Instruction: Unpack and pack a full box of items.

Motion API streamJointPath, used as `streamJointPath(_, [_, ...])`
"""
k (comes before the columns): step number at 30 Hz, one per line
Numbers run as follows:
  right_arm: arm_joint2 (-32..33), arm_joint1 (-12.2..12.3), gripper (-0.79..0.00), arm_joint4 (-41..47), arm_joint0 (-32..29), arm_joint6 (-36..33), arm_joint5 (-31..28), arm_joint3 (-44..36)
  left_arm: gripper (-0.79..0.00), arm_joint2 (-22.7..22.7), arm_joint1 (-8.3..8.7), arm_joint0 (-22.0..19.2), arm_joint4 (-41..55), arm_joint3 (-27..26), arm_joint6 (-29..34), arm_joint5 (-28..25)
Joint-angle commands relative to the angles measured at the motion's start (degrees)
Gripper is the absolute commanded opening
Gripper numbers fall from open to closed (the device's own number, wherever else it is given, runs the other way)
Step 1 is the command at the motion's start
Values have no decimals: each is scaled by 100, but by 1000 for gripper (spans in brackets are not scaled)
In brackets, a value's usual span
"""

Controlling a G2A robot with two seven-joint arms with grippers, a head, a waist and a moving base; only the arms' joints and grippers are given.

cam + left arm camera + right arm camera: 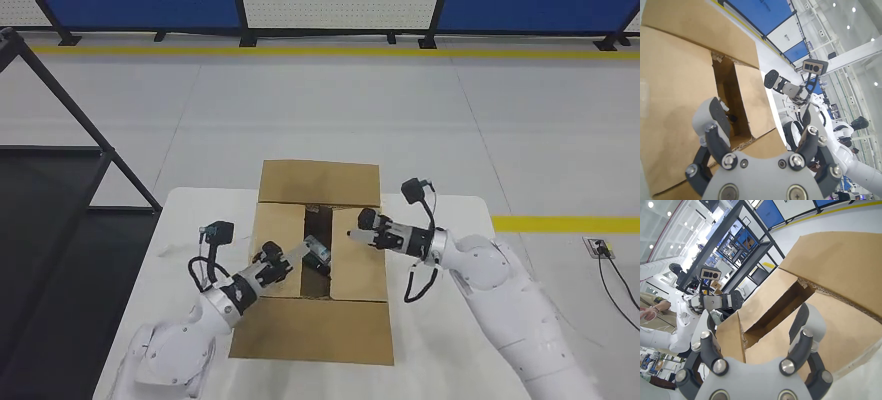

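Observation:
A brown cardboard box (318, 335) stands in the middle of the white table, its far and near flaps folded out flat. The two inner flaps (278, 245) lie nearly level, with a narrow gap (318, 262) between them. In that gap a grey-white item (317, 246) and darker things show; the left wrist view catches a small white and black piece (728, 112) there. My left gripper (273, 258) (761, 117) hangs open over the left inner flap beside the gap. Over the right inner flap my right gripper (363, 228) (755, 311) is open and holds nothing.
The white table (440, 300) has bare room on both sides of the box. A black metal rack (60, 200) stands on the floor to the left of the table. Blue panels (140, 12) and a yellow floor line (330, 50) lie far behind.

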State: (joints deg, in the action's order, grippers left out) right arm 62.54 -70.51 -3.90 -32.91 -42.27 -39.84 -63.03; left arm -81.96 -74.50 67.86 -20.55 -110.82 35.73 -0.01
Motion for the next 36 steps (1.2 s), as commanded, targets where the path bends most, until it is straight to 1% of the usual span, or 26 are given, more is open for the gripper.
streamJointPath(1, [38,-2,0,115,25,95,-44,40,0,-197,19,146,193,-275,-106,-186])
streamJointPath(4, [86,-13,0,226,120,278,-44,242,0,-638,61,457,534,-628,-186,-541])
streamJointPath(8, [239,-10,0,727,200,357,-213,550,0,-1362,126,955,1103,-911,-94,-1098])
streamJointPath(11, [504,21,0,997,194,732,-179,809,0,-1849,172,1313,1351,-957,4,-1572])
streamJointPath(13, [618,24,0,1179,145,981,-163,894,0,-2102,193,1520,1682,-952,54,-1840])
streamJointPath(14, [661,29,0,1216,134,1058,-122,937,0,-2210,198,1627,1920,-922,64,-1969])
streamJointPath(16, [670,31,0,1210,133,1067,-110,946,0,-2408,222,1872,2322,-881,299,-2162])
streamJointPath(29, [665,27,0,1236,118,1087,-79,934,0,-2397,219,1864,2362,-885,261,-2146])
streamJointPath(30, [633,8,0,1341,99,1121,81,898,0,-2331,216,1844,2491,-888,193,-2095])
streamJointPath(32, [566,-30,0,1391,227,1203,431,1053,0,-2263,237,1806,2680,-789,399,-1876])
streamJointPath(34, [426,-105,0,1709,454,983,711,1419,0,-2293,267,1746,2839,-615,636,-1649])
streamJointPath(36, [278,-188,0,1855,775,813,888,1954,0,-2371,304,1726,3068,-443,976,-1495])
